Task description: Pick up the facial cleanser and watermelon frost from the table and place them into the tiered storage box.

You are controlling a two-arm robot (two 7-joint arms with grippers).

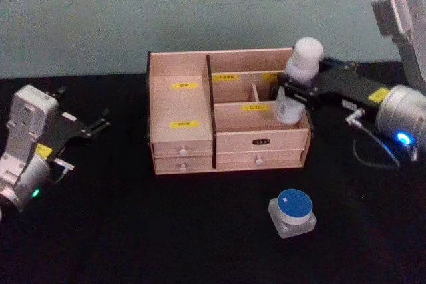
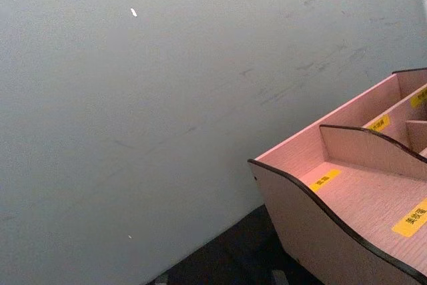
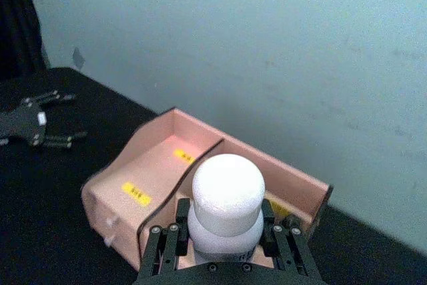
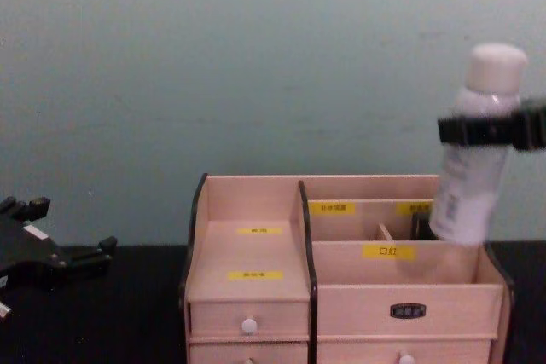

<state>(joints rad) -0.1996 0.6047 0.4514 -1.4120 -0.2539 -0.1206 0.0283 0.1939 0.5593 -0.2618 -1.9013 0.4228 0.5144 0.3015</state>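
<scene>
Right end effector (image 1: pixel 296 93) holds facial cleanser (image 1: pixel 307 54); head view reveals watermelon frost (image 1: pixel 293 208).

Black table (image 1: pixel 133 244), grey-blue wall (image 1: pixel 200 4)

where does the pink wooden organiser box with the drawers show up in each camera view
Head view: the pale pink-beige wooden tiered storage box stands centre, on the black table.
Left wrist view: the box's stepped end sits in the lower right corner.
Right wrist view: lower centre, beyond the white-capped bottle gripped by the right tool.
Chest view: bottom centre, drawers facing the camera.
Shared landmark: its small yellow labels.
</scene>
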